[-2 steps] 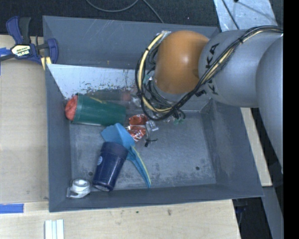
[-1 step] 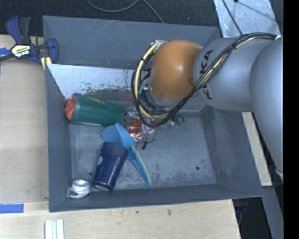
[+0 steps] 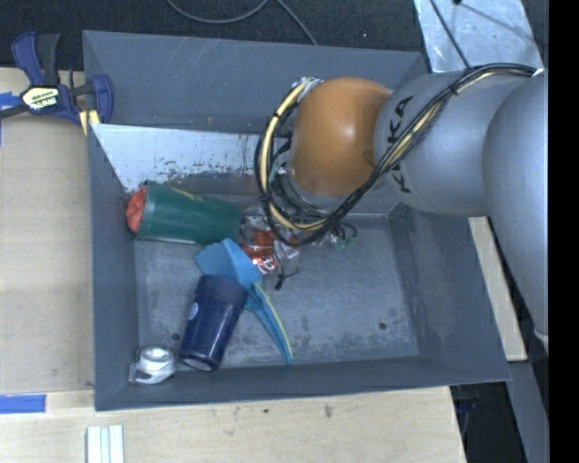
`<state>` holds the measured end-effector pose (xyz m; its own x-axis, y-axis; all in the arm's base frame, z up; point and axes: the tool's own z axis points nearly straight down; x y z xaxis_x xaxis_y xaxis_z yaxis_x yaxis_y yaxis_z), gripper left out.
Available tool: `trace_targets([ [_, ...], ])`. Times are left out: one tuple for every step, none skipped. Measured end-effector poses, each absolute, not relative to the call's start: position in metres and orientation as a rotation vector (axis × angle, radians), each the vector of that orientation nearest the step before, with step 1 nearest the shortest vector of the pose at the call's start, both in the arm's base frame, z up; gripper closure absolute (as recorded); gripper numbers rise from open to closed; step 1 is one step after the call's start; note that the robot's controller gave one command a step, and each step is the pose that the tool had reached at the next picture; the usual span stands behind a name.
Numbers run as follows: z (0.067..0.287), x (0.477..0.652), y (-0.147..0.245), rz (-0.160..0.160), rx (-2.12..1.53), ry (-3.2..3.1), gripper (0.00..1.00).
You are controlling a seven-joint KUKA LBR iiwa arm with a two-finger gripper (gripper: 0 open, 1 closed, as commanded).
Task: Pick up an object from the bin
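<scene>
We see the arm low over a small red-and-silver thing (image 3: 262, 244) mid-way across the bin (image 3: 367, 302). Whether the jaws are apart, we cannot tell. The touching green cylinder (image 3: 188, 215) and light blue piece (image 3: 227, 258) may foul a grasp.

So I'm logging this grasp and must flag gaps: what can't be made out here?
Camera view throughout.
- The end effector: mostly under the orange cover, state unreadable.
- The small reddish thing beside it: partly covered, kind unclear.
- The green cylinder: right end behind the cables.
- The silver thing, near-left corner: too small to identify.
</scene>
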<state>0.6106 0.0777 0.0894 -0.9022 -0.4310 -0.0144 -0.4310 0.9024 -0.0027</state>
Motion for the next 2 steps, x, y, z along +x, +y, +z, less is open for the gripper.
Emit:
trace_targets([
  [0.111,0.618,0.081,0.001,-0.714,3.045,1.0],
  [0.149,0.621,0.076,0.001,-0.737,3.035,1.0],
])
